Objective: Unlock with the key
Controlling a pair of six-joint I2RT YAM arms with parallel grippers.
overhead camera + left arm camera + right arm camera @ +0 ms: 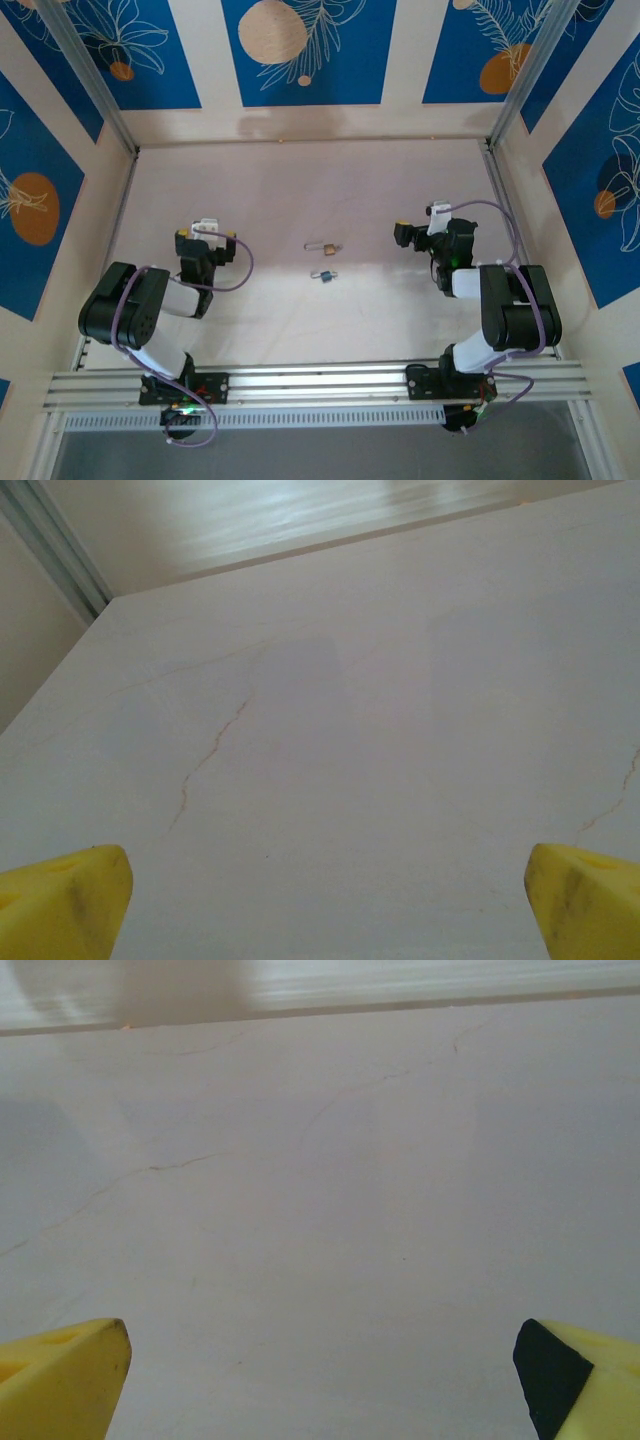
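The small brass padlock [323,246] with a silver shackle lies flat near the middle of the table. Just in front of it lies a second padlock [324,275], blue with a silver shackle. My left gripper [205,237] rests at the left, well away from both. My right gripper [425,224] rests at the right, equally far off. In the left wrist view the gripper [330,900] stands open, its yellow fingertips [65,900] wide apart over bare table. The right wrist view shows the right gripper [320,1375] open too, fingertips [60,1375] spread, nothing between them.
The pale table [300,180] is boxed in by blue-patterned walls [310,50] at the back and sides. An aluminium rail [320,385] runs along the near edge under the arm bases. Thin cracks [210,755] mark the table surface.
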